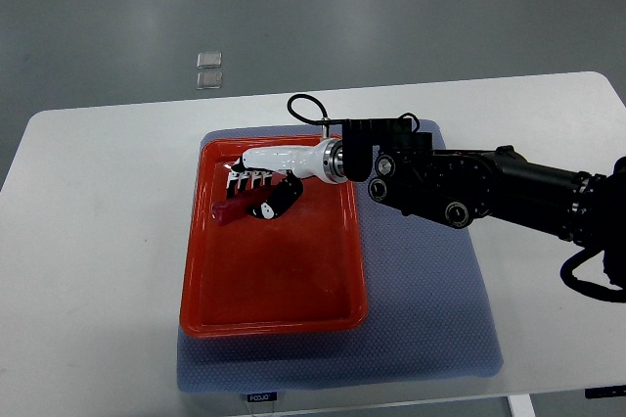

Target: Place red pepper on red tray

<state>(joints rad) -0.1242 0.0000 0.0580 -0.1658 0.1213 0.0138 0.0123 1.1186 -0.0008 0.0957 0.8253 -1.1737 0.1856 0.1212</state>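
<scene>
Even, bright overhead light; soft shadows, sharp focus, no glare

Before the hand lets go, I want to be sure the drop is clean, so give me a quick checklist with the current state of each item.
1. Right hand over the red tray: ok.
2. Red pepper gripped in its fingers: ok.
3. Pepper inside the tray rim, toward the far left part: ok.
4. Pepper touching the tray floor: cannot tell.
5. Tray floor beneath free of other objects: ok.
6. Tray lying on the blue mat, fully on the table: ok.
</scene>
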